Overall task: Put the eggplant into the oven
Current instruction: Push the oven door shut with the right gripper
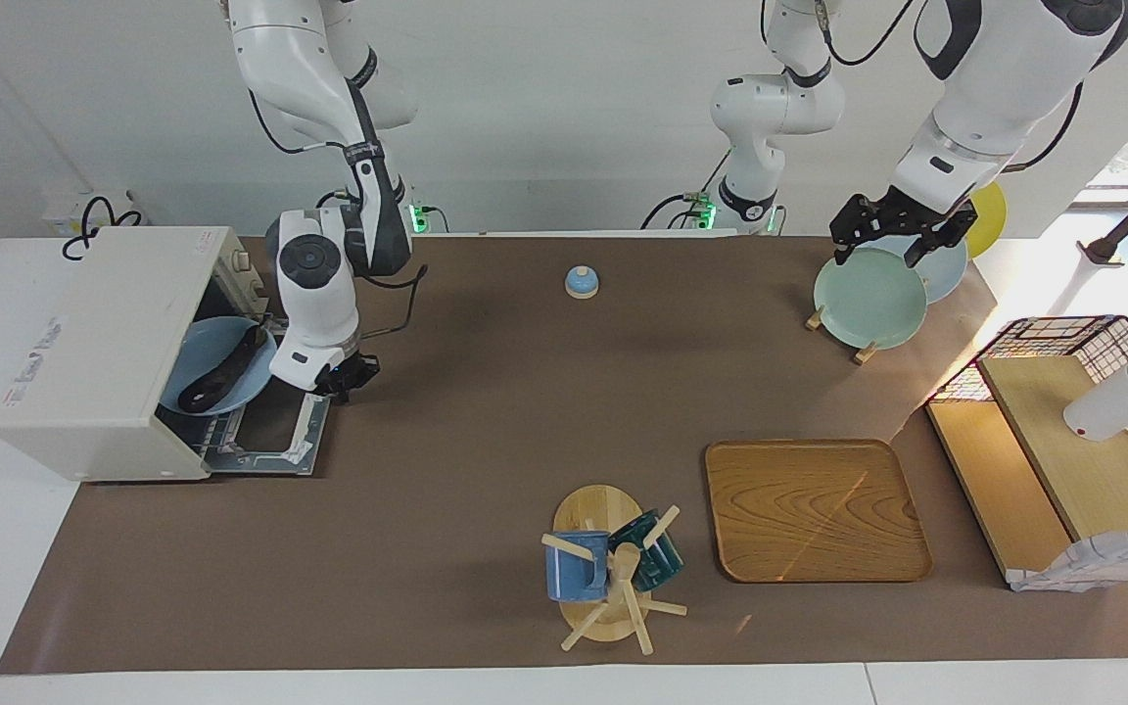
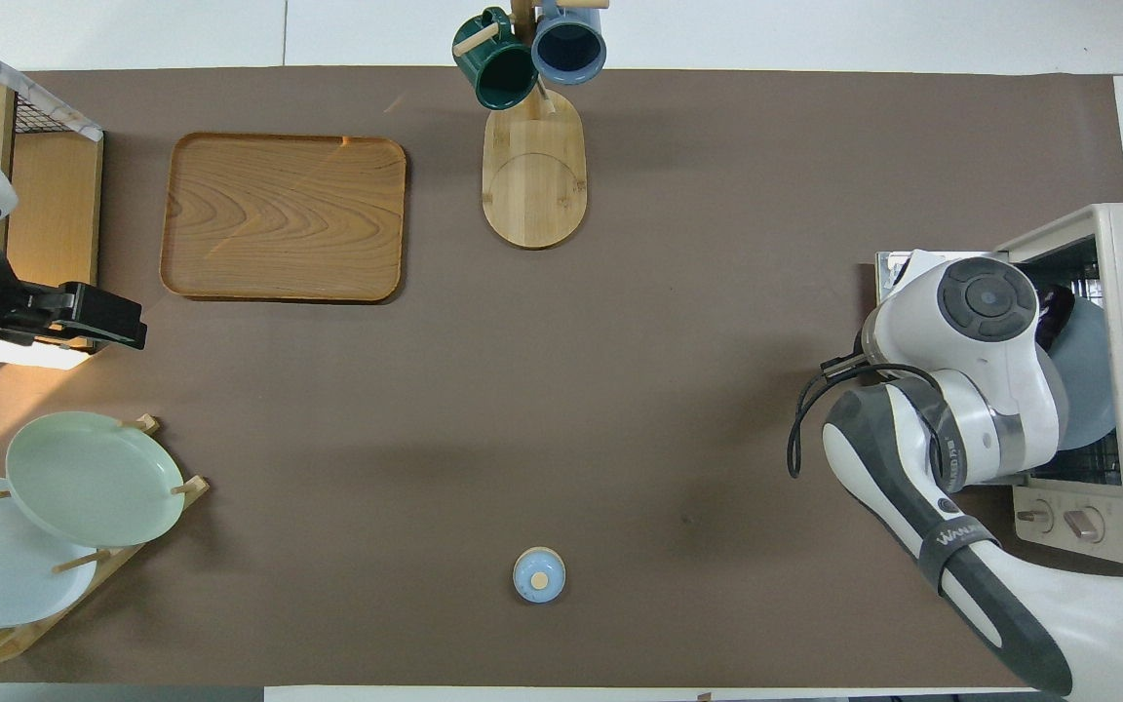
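Facing view, item one: cream-white boxy toaster oven (image 1: 99, 343), door dropped open, at the right arm's end of the table (image 1: 486, 411). Item two: glossy dark eggplant (image 1: 223, 370), lying on a pale blue plate (image 1: 194, 364) in the oven mouth, half inside. Right claw (image 1: 339, 377) over the door, apparently empty; its fingers I cannot tell. Left claw (image 1: 902, 240), spread open, waits over the plate rack. I judge placement nearly done; next, lift the oven door shut.

At frame left we note the oven (image 1: 94, 343), door dropped open; inside it a plate (image 1: 194, 369) carrying the eggplant (image 1: 226, 367). Tray (image 1: 816, 509) lower right, mug stand (image 1: 603, 573) bottom centre.
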Controlling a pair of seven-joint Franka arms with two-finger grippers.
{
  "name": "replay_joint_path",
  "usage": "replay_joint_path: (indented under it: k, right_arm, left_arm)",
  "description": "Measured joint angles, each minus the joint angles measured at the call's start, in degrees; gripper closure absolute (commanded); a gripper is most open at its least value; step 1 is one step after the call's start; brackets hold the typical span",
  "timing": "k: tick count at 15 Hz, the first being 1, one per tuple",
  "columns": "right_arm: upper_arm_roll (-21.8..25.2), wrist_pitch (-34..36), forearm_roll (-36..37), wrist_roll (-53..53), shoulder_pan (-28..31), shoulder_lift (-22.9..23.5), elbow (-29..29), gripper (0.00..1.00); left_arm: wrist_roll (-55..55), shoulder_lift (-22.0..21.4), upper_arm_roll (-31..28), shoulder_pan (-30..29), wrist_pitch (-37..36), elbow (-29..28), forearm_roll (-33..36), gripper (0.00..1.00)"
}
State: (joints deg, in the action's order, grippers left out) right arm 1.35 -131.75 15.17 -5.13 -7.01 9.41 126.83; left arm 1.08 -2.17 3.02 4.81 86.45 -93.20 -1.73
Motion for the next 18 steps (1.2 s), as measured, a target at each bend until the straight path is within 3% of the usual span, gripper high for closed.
replay_joint_path:
  k: [6, 10, 13, 18]
  right_arm:
    - [-0.97, 1.72, 5.91, 0.00, -0.55, 0.06, -0.32, 1.00]
    - [-2.00, 10.08, 7.21, -4.19, -0.95, -0.55, -4.44, 1.00]
    - [-1.97, 17.97, 7.17, -7.57, -0.35, -3.46, -8.25, 1.00]
    - [-1.37, 22.06, 7.36, -18.01, 5.69, -10.00, -9.80, 1.00]
  left_arm:
    - [0.00, 0.00, 0.00, 0.00, 0.00, 0.00, 0.00, 0.00]
    - [0.00, 0.00, 0.00, 0.00, 0.00, 0.00, 0.00, 0.00]
    - [0.00, 0.00, 0.00, 0.00, 0.00, 0.00, 0.00, 0.00]
    - [0.00, 0.00, 0.00, 0.00, 0.00, 0.00, 0.00, 0.00]
